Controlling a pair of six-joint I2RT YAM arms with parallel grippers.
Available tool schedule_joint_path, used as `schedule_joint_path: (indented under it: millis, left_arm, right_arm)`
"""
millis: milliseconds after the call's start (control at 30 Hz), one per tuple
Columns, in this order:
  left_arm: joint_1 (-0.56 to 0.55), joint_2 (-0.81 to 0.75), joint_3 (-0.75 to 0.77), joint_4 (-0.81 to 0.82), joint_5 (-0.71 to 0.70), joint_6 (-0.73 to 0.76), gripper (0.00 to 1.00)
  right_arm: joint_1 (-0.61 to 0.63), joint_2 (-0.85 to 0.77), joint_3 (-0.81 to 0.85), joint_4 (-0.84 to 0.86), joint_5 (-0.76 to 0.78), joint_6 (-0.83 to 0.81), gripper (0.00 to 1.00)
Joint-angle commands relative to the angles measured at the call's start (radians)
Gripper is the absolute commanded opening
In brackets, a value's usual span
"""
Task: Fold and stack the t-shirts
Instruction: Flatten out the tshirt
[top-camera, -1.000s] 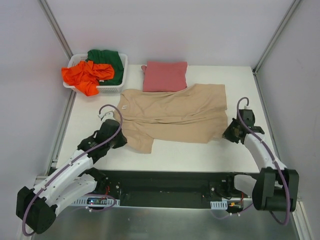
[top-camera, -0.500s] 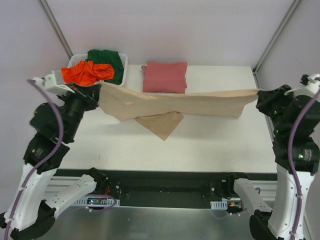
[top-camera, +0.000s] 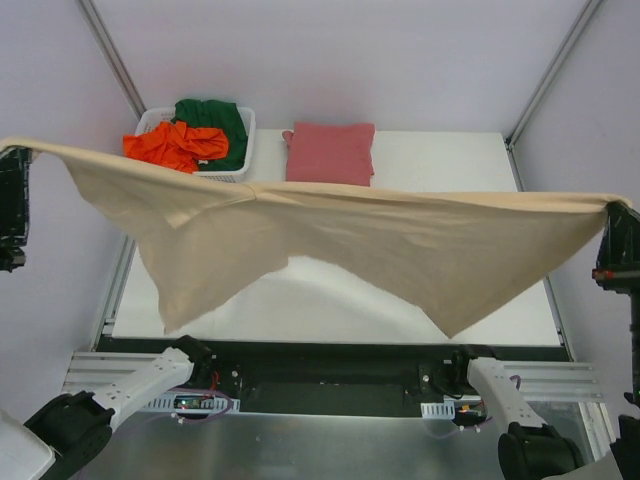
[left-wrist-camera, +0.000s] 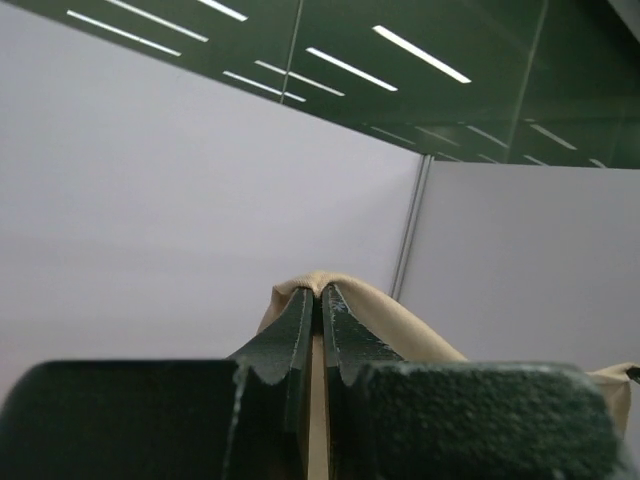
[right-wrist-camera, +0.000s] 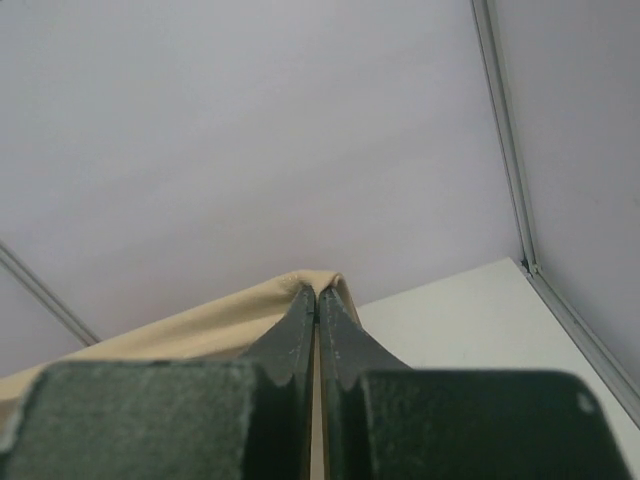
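At the far left the left tool (top-camera: 14, 160) is pinching one corner of the tan t-shirt (top-camera: 330, 235), its fingers (left-wrist-camera: 290, 330) pressing together on a fold of the cloth. The tan t-shirt is stretching across the whole top view, hanging in the air above the desk (top-camera: 440, 165), with one point of cloth sagging low on the left and another on the right. Behind it, at the desk's back left corner, the orange t-shirt (top-camera: 170, 145) and the dark green t-shirt (top-camera: 215, 120) are lying crumpled in the white basket (top-camera: 248, 125). Just right of the basket the pinkish-red t-shirt (top-camera: 330, 152) is lying folded on the desk. At the far right the right tool (top-camera: 612, 212) is pinching the opposite corner, its jaws pressing shut on the cloth.
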Motion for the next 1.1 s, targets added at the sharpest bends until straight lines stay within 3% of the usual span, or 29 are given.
schedule_joint_path:
  millis: [0, 200, 367, 633, 733, 867, 1067]
  left_arm:
    - [-0.005, 0.108, 0.090, 0.053, 0.052, 0.083, 0.00]
    - [-0.005, 0.319, 0.097, 0.083, -0.136, 0.221, 0.00]
    - [0.007, 0.528, -0.055, 0.243, -0.384, 0.422, 0.00]
    - [0.195, 0.891, -0.239, 0.346, -0.198, 0.318, 0.00]
    - [0.214, 1.098, -0.187, 0.351, -0.181, 0.315, 0.00]
    - [0.217, 1.336, -0.100, 0.347, -0.173, 0.293, 0.00]
    - [0.219, 1.439, -0.054, 0.349, -0.152, 0.243, 0.00]
  right_arm:
    - [-0.002, 0.018, 0.025, -0.052, 0.037, -0.037, 0.00]
    - [-0.002, 0.067, -0.168, 0.042, 0.088, -0.062, 0.00]
    - [-0.002, 0.145, -0.454, 0.247, 0.157, -0.091, 0.00]
    - [-0.016, 0.482, -0.817, 0.683, 0.117, -0.149, 0.00]
    - [-0.039, 0.721, -0.807, 0.766, 0.054, -0.128, 0.00]
    - [-0.062, 1.024, -0.647, 0.751, -0.067, -0.074, 0.00]
    - [-0.065, 1.214, -0.520, 0.737, -0.144, -0.057, 0.00]
